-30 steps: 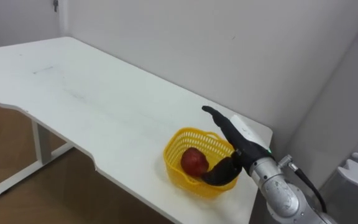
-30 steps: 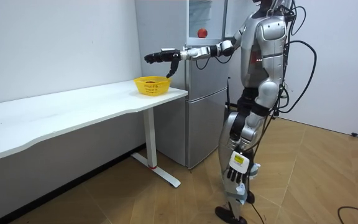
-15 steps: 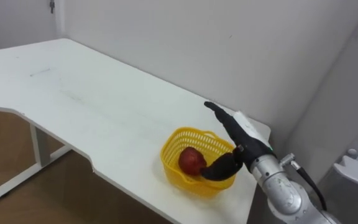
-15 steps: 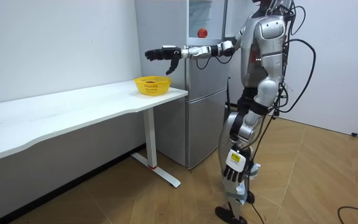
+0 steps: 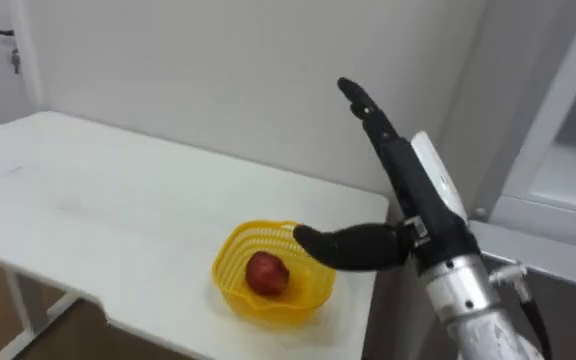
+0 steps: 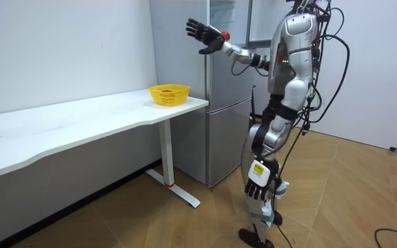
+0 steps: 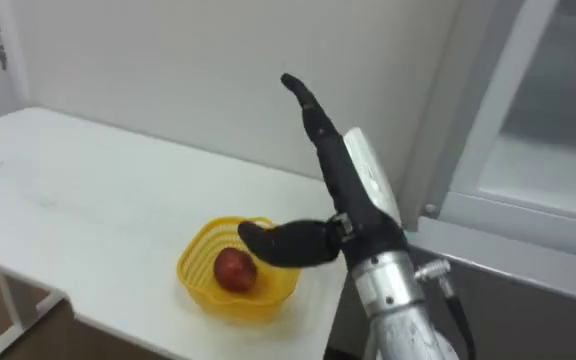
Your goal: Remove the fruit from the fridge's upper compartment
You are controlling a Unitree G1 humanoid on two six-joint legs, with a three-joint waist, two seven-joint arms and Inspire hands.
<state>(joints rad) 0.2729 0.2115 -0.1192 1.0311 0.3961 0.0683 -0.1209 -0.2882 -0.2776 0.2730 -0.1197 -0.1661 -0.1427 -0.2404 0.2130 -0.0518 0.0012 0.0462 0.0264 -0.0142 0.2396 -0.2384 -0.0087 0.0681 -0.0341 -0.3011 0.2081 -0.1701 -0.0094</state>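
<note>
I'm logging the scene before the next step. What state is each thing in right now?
Right hand: open, fingers straight, empty, held high near the fridge.
Left hand: hanging low beside the leg.
Apple: lying inside the basket.
Basket: upright on the table, near its end.
Fridge: upper door looks open, lower one shut in the room view.

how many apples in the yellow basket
1: a red apple lies in the yellow basket on the white table; another could hide behind the thumb of the right hand.
</note>
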